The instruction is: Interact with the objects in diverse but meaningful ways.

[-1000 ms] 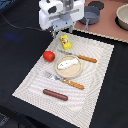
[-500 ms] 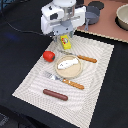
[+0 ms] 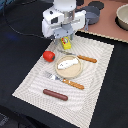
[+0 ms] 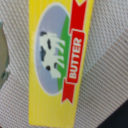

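Exterior view: claw directly above yellow butter box.

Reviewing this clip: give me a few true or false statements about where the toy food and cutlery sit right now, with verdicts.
1. The white fish lies on the round plate. True.
2. The tomato sits on the plate. False: it rests on the placemat, on the exterior view's left of the plate.
3. The yellow box reads BUTTER on a red banner. True, as the wrist view shows.
4. The sausage lies in the saucepan. False: it lies on the placemat near its front edge, apart from the plate.
5. The gripper hangs over the sausage. False: it is above the yellow box at the far end of the placemat.
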